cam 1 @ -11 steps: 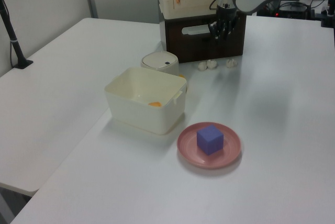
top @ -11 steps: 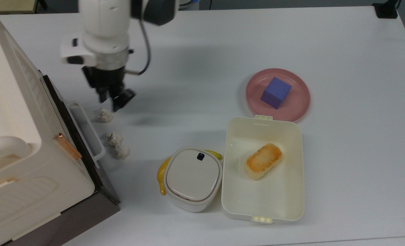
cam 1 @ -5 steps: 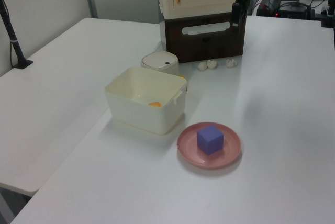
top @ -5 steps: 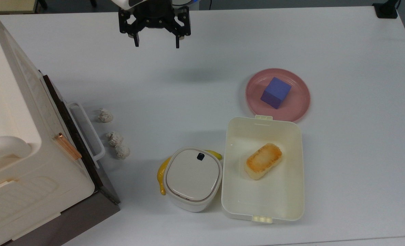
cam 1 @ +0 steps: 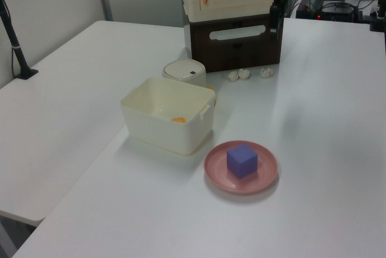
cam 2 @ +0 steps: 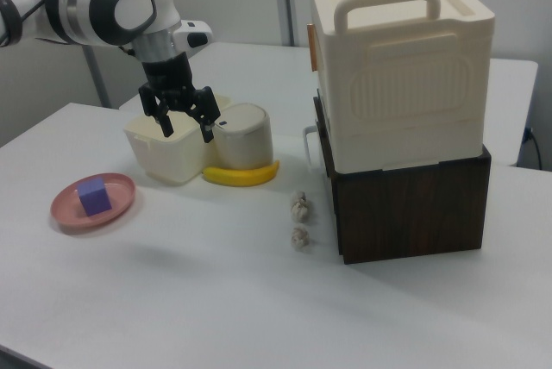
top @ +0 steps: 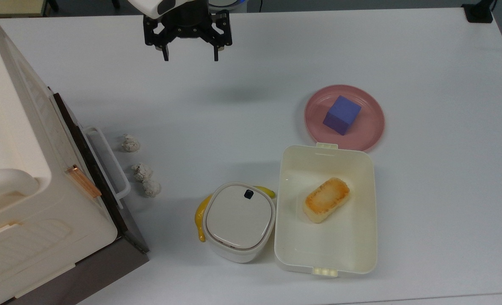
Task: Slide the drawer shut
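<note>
End effector [top: 189, 53] is seen at 12 o'clock in the top view, fingers spread wide, nothing held, raised off the desk [top: 424, 190] and well apart from the cabinet. In the right view, end effector [cam 2: 184, 123] hangs in front of the lunch box and canister.

Drawer [top: 91, 167] sits at 9 o'clock in the top view; the dark front panel looks flush, or very nearly flush, with the dark base under the cream cabinet [top: 9, 140], white loop handle [top: 107, 163] projecting toward the desk. In the left view, drawer [cam 1: 238, 40] is at 12 o'clock with the front about level with the base. The task is judged essentially done; any residual gap cannot be told.

Risks if another push is attempted:
- An open finger could be caught in the handle loop, dragging the drawer back out on retreat.
- An off-centre push could skew or shift the cabinet.
- A low approach could scatter the three crumpled white lumps [top: 143, 171] lying just in front of the handle.

Around: round lidded canister [top: 239, 220] beside a banana [top: 200, 218], touching the cream lunch box [top: 325, 262] holding a toasted piece [top: 326, 199]; pink plate [top: 369, 127] with purple cube [top: 341, 115] at 2 o'clock. None of these are in the line to the drawer.
</note>
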